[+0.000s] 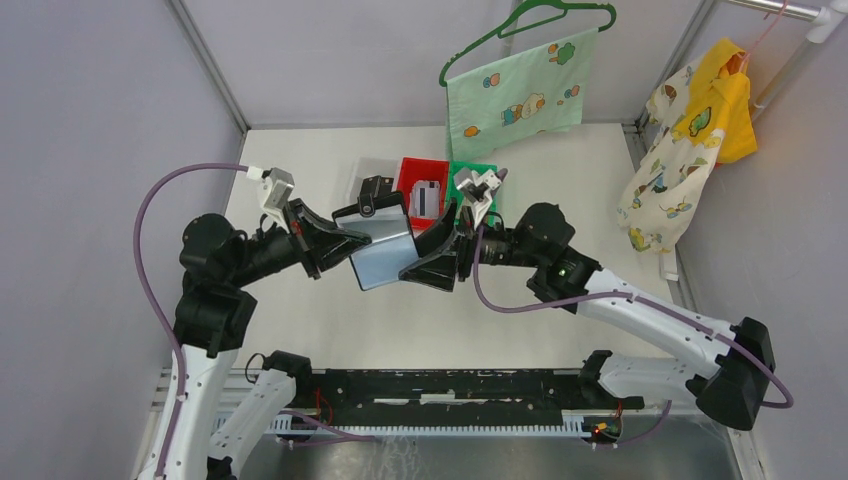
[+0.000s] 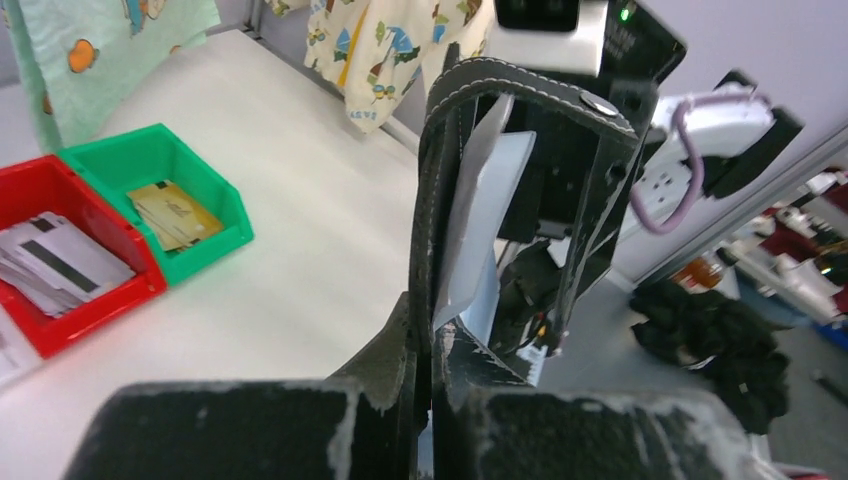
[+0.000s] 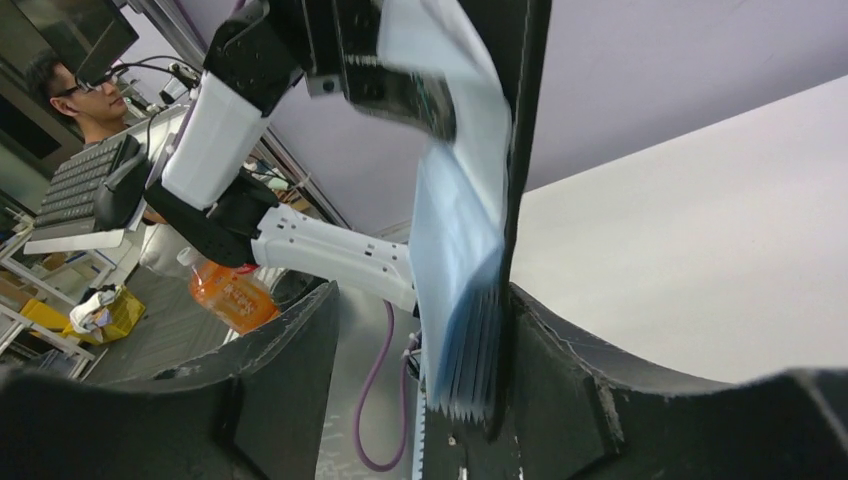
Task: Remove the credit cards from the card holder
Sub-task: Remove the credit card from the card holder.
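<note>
red bin [image 1: 404,176]: far side of table [image 1: 570,190], middle of row
green bin [image 1: 472,166]: just beside red, right
clear bin [image 1: 371,167]: left of red
mint printed cloth [image 1: 515,92]: on green hanger [image 1: 530,18], back
yellow garment [image 1: 728,95]: hanging, far right

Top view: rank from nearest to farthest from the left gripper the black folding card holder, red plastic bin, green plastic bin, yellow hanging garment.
1. Card holder, in the left gripper.
2. Red bin, behind.
3. Green bin, beyond red.
4. Yellow garment, far right.

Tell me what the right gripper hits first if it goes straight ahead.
Probably the card holder, which sits between the open jaws of the right gripper; beyond it, the left gripper clamps its far edge. Depth unclear.
</note>
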You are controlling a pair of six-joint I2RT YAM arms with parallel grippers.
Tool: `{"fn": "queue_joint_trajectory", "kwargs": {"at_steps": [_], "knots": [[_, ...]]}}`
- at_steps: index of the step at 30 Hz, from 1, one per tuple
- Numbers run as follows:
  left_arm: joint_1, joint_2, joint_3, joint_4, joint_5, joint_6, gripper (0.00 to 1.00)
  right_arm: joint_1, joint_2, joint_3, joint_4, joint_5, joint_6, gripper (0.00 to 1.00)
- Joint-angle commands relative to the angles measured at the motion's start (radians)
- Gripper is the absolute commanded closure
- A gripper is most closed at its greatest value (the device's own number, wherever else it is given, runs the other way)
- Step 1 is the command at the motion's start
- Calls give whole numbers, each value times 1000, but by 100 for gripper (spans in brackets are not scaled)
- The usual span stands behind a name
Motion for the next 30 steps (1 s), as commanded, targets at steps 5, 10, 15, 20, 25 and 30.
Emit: {"fn": "queue_joint_trajectory", "kwargs": {"at_steps": [5, 10, 15, 20, 25, 30], "knots": [[-2, 23, 31, 188, -10, -299, 98, -11, -101, -123, 107, -33, -15, 40], [-2, 26, 49, 185, 0, -303, 98, -12, -140, -147, 122, -30, -32, 46], [-1, 29, 49, 187, 7, -322, 98, -12, -149, -125, 97, 15, -66, 61], [-2, 31, 54, 198, 28, -348, 98, -12, -125, -80, 48, 82, -103, 73], [-2, 31, 52, 202, 48, -358, 98, -12, -88, -44, 84, 94, -76, 82], [-2, 32, 48, 202, 66, -364, 98, -12, -70, -27, 111, 116, -60, 88]]}}
